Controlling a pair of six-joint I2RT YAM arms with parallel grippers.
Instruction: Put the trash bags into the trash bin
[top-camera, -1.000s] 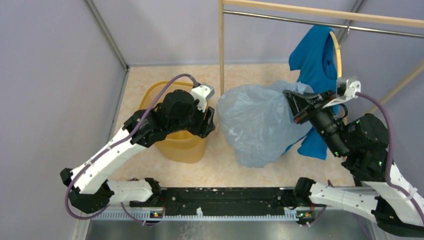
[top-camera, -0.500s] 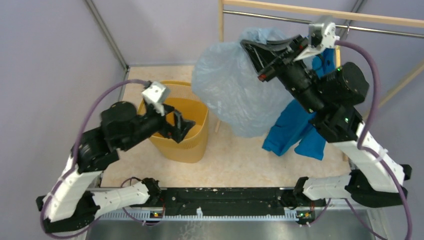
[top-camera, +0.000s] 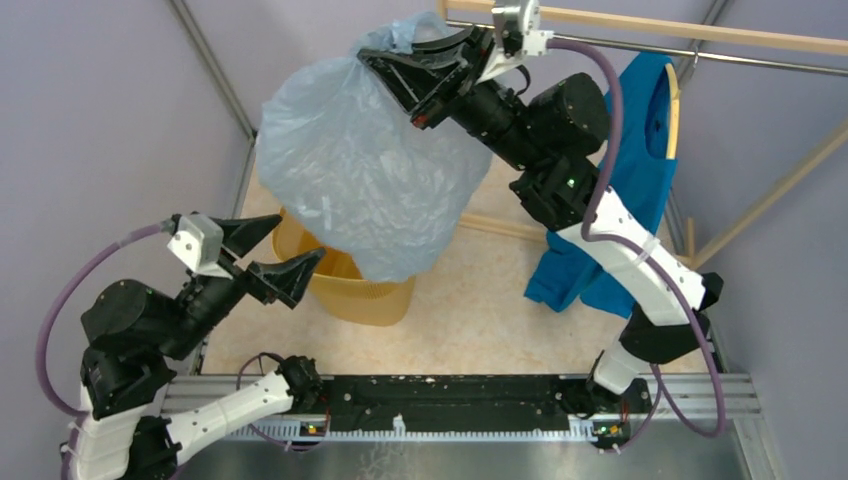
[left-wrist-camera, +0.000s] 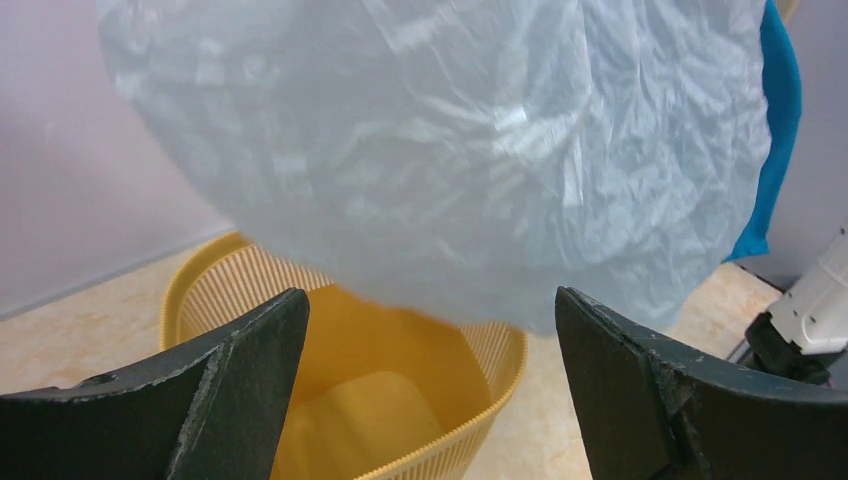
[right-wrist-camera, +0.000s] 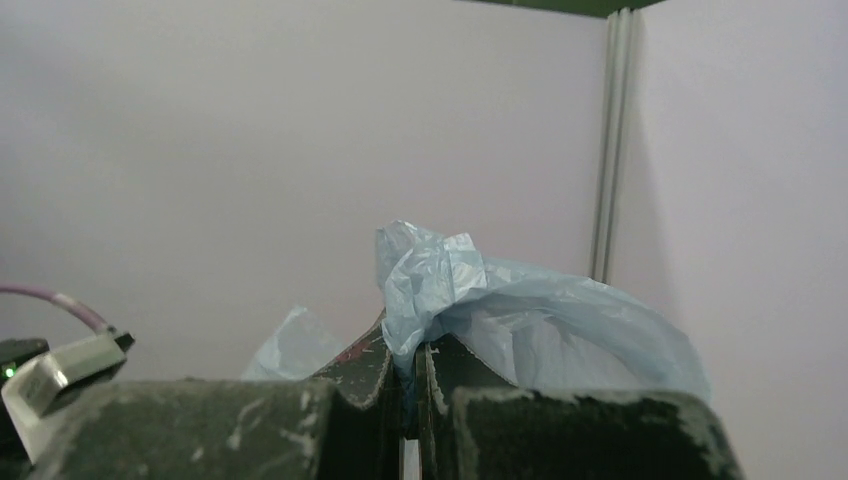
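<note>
The pale blue-grey trash bag (top-camera: 360, 170) hangs in the air, its lower end over the yellow-orange mesh trash bin (top-camera: 380, 300). My right gripper (top-camera: 392, 68) is shut on the bag's top edge, high at the back. In the right wrist view the film (right-wrist-camera: 440, 285) bunches out between the closed fingers. My left gripper (top-camera: 275, 258) is open and empty, at the bin's near-left rim. In the left wrist view the bag (left-wrist-camera: 450, 150) hangs just above the bin's opening (left-wrist-camera: 360, 380), between my spread fingers (left-wrist-camera: 240, 370). The bin looks empty inside.
A bright blue shirt (top-camera: 620, 200) hangs from a wooden hanger on the metal rail (top-camera: 700, 55) at the back right. A wooden rack frame (top-camera: 700, 30) crosses the back. Grey walls close the left and back. Beige floor lies to the right of the bin.
My right gripper has carried the bag up and to the left, from beside the shirt to above the bin. My left gripper has moved up and left from the bin's right side to its near-left rim.
</note>
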